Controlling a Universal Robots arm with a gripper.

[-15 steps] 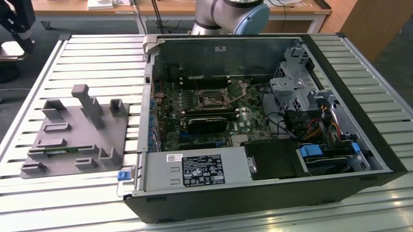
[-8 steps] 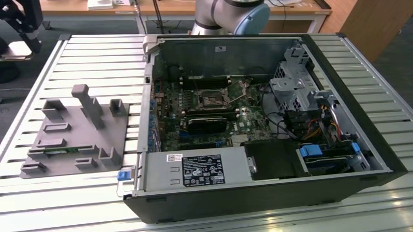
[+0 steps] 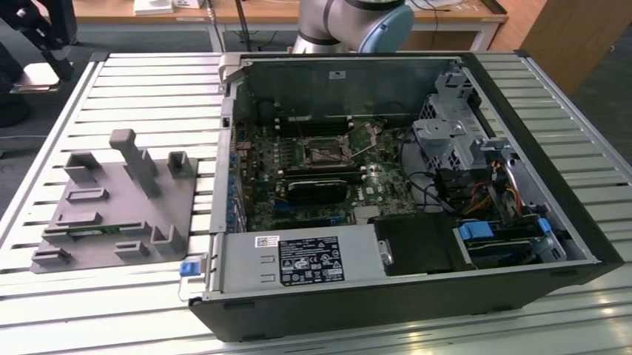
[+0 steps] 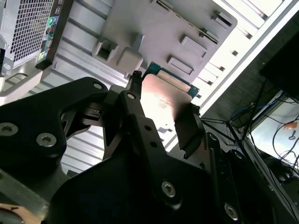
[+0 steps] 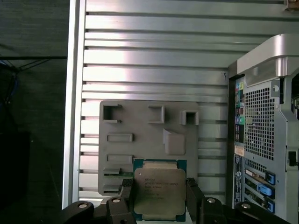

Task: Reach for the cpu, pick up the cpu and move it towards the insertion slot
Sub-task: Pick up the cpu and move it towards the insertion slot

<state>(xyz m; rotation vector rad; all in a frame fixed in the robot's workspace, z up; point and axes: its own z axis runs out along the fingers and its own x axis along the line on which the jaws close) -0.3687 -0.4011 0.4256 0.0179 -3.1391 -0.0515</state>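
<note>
Gripping state: the gripper point(image 5: 160, 201) is closed on the cpu point(image 5: 160, 195). Both wrist views show its two black fingers point(image 5: 193, 198) pressed against opposite edges of the chip with no gap.
Cpu: the silver lid faces the camera in the first wrist view, and a green board edge shows around the lid. The chip is held clear of any surface.
Cpu position: both wrist views show it in front of the grey fixture plate point(image 5: 140, 140), outside the computer case point(image 5: 266, 130).
Fixture plate: a flat grey plate with raised blocks and shallow recesses. It lies on the slatted metal table point(image 3: 99, 310), just beside the case and at the exterior view's left of it.
Computer case: it lies on its side with the panel off, so the motherboard is exposed in the exterior view.
Insertion slot point(image 3: 326, 151): a square metal-framed socket with a dark centre. It sits on the motherboard inside the case, close to the long black card point(image 3: 316, 191).
Cpu and slot: well apart, since the chip is over the fixture plate and the socket is inside the case.
Arm point(image 3: 356, 22): a grey and blue joint stands at the far edge of the table behind the case.
</note>
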